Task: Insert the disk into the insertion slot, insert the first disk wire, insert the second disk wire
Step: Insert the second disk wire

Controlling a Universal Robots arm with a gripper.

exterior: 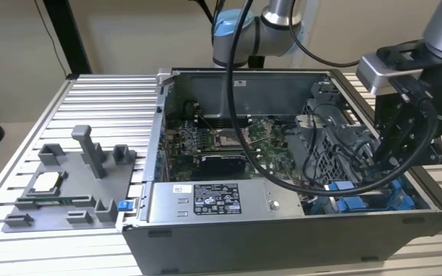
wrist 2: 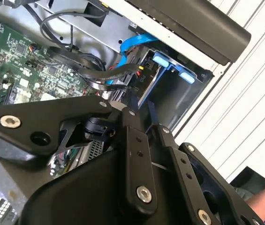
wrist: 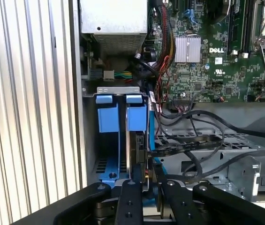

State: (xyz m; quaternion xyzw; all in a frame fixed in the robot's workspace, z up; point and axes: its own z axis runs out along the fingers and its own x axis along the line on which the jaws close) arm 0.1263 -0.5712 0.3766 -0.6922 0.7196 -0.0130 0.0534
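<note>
The disk stands on edge in its bright blue frame inside the insertion slot, at the computer case's front corner on the exterior view's right. The tool hangs directly over its near end. The tool is open, and it has hold of nothing.

A black flat wire runs from the grey drive cage towards the disk's edge and ends just beside the tool. Its plug is hidden, so I cannot tell whether it is seated. A second blue frame sits empty just beside the disk, against the case's outer wall. Further off lie the motherboard and the grey power supply. The case rests on a ribbed counter.

Judging by how things lie, the disk step looks done and the work is at the first wire. That calls for squaring a small plug with the disk's port in a narrow gap, with loose cables crowding close by.
</note>
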